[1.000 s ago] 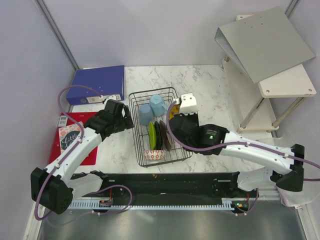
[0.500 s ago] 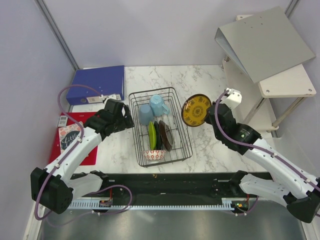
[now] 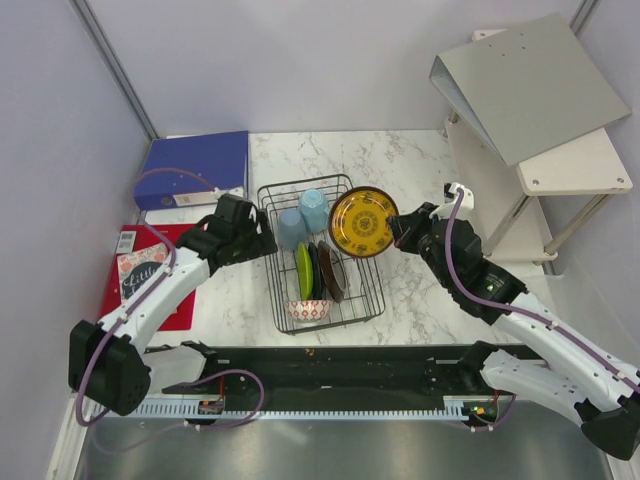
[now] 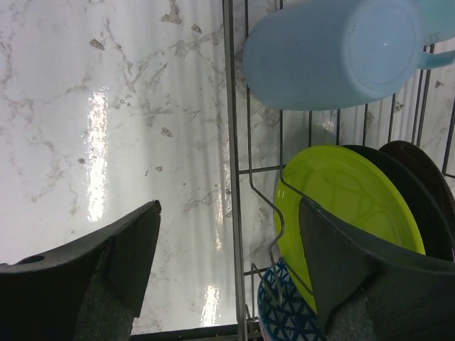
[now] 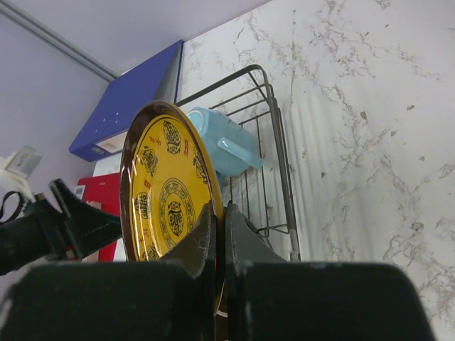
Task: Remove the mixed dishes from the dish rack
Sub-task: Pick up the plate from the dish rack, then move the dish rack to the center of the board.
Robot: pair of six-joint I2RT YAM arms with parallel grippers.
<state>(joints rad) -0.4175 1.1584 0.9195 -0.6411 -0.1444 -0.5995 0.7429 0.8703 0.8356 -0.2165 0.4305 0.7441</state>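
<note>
The black wire dish rack [image 3: 300, 182] holds two light blue cups [image 3: 290, 228] [image 3: 314, 208], an upright lime green plate [image 3: 303, 270], a black plate [image 3: 316, 270] and a red-and-white bowl [image 3: 308, 310]. My right gripper [image 3: 398, 232] is shut on the rim of the yellow-brown patterned plate [image 3: 363, 222], which is held face up over the rack's right side [image 5: 167, 192]. My left gripper [image 4: 227, 263] is open, straddling the rack's left wall wire [image 4: 233, 177]. One of its fingers is over the lime plate [image 4: 341, 206], above a blue patterned bowl [image 4: 284, 312].
A blue ring binder [image 3: 195, 165] lies at the back left, with a red book [image 3: 150, 275] in front of it. A white shelf stand [image 3: 570, 170] carrying a grey binder [image 3: 530, 85] stands at the right. A black rail [image 3: 330, 365] runs along the near edge.
My right arm lifted the yellow plate out of the rack to the right, then swung it back left over the rack's right edge. The left gripper edged toward the rack.
</note>
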